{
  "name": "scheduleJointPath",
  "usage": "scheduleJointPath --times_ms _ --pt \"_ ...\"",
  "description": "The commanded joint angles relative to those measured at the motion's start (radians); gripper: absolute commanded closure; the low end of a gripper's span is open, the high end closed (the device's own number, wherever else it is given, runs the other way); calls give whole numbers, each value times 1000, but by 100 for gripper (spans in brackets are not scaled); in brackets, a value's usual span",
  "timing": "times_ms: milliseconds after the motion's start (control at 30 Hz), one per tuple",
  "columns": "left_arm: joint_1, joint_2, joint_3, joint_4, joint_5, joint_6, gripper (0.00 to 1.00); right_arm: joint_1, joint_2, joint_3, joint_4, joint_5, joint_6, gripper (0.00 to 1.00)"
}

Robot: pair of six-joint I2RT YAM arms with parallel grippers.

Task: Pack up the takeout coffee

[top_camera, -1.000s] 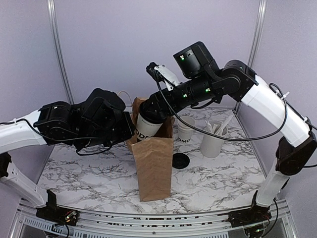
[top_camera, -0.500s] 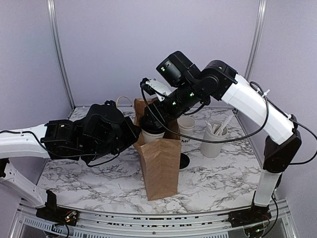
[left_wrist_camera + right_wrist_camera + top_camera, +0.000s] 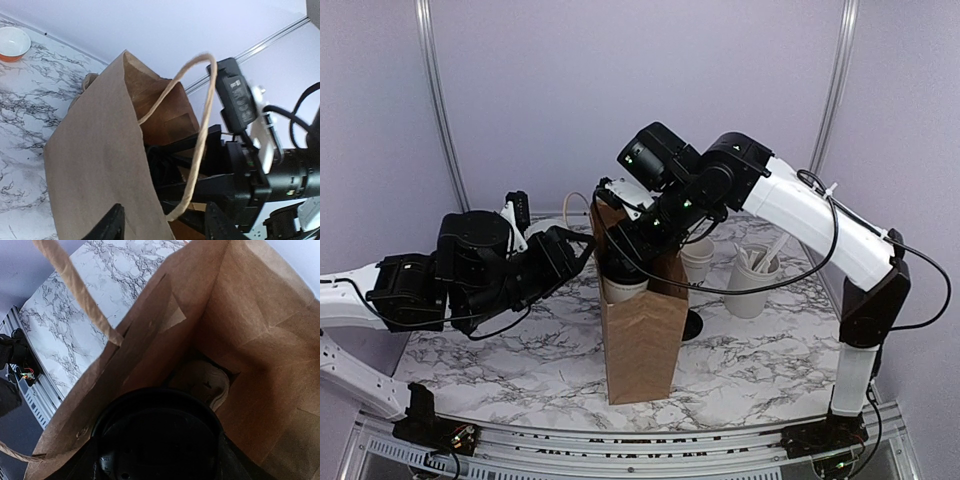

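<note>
Right hand [image 3: 623, 268] gripping cup [image 3: 626, 292], mostly hidden inside paper bag [image 3: 642, 335]

The right gripper [image 3: 620, 270] holds the paper cup [image 3: 626, 292] in the mouth of the upright paper bag [image 3: 642, 340], mid-bench. The left gripper [image 3: 580, 250] hovers just beside its left edge.

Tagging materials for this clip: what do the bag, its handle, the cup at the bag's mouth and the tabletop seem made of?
Bag: matte brown kraft paper, sharply creased.
Handle: twisted paper cord, fibrous tan.
Cup: matte white, probably paper; little shows.
Tabletop: smooth, white with grey marble veining; stone or printed laminate, cannot tell.
</note>
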Motion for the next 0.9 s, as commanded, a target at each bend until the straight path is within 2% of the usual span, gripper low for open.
scheduleJointPath --times_ms 0,233,433,567,700,867 --pt "-4 -70 -60 137 8 170 36 -6 24 35 -5 -19 24 45" --pt "-2 -145 -107 233 3 373 21 -15 36 35 -14 -22 47 46" --pt "55 -135 -44 157 27 480 18 -17 41 34 -35 -22 75 46" --pt "156 -152 -64 148 124 479 16 -18 46 31 -54 -23 101 46" --pt "288 -200 -150 175 274 441 12 -19 55 30 -62 -36 137 46" --pt "418 -225 -235 171 457 422 13 -21 66 25 -74 -44 168 47"
